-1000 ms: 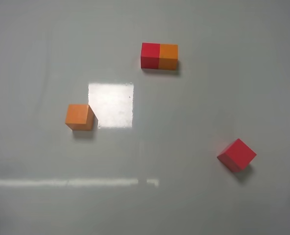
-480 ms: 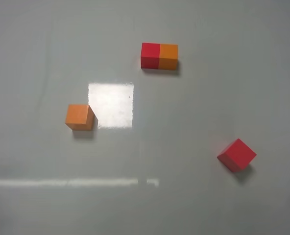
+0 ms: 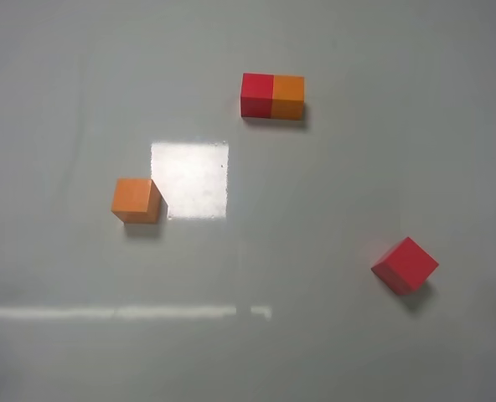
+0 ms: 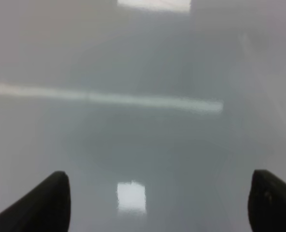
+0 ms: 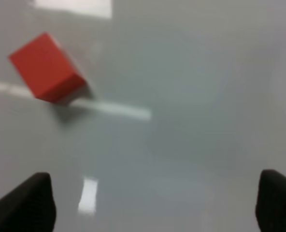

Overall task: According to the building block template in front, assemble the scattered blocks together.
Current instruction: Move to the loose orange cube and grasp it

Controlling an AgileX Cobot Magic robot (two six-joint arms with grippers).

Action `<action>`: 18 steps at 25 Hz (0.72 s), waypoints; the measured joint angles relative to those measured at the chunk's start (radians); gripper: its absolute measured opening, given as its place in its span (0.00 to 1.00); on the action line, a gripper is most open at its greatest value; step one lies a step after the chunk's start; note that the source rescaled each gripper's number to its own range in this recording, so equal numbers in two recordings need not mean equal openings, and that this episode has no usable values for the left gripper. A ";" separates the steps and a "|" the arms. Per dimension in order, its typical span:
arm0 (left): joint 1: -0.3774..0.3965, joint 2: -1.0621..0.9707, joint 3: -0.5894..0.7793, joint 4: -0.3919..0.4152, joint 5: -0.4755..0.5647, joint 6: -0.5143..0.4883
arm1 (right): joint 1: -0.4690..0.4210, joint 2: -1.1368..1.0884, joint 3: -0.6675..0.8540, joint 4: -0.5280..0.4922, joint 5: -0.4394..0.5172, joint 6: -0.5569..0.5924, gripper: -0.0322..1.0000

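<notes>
The template [image 3: 272,95], a red-orange bar of two cubes, lies at the far middle of the grey table [image 3: 332,184]. A loose orange cube [image 3: 136,200] sits at the left and a loose red cube [image 3: 405,265] at the right, turned at an angle. Neither arm shows in the high view. My left gripper [image 4: 157,203] is open over bare table, with only its dark fingertips [image 4: 46,200] in view. My right gripper [image 5: 155,205] is open and empty, its fingertips [image 5: 29,200] wide apart, with the red cube [image 5: 46,67] ahead of it and off to one side.
A bright square glare [image 3: 189,179] lies on the table beside the orange cube, and a thin bright streak [image 3: 122,312] runs across the near part. Nothing else stands on the table.
</notes>
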 joint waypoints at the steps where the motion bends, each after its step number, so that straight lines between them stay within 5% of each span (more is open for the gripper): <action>1: 0.000 0.000 0.000 0.000 0.000 0.000 | 0.029 0.053 -0.038 0.017 0.010 -0.052 1.00; 11: 0.000 0.000 0.000 0.000 0.000 0.000 | 0.429 0.576 -0.565 -0.041 0.026 -0.267 1.00; 18: 0.000 0.000 0.000 0.000 0.000 0.000 | 0.816 0.973 -0.858 -0.335 0.023 -0.051 1.00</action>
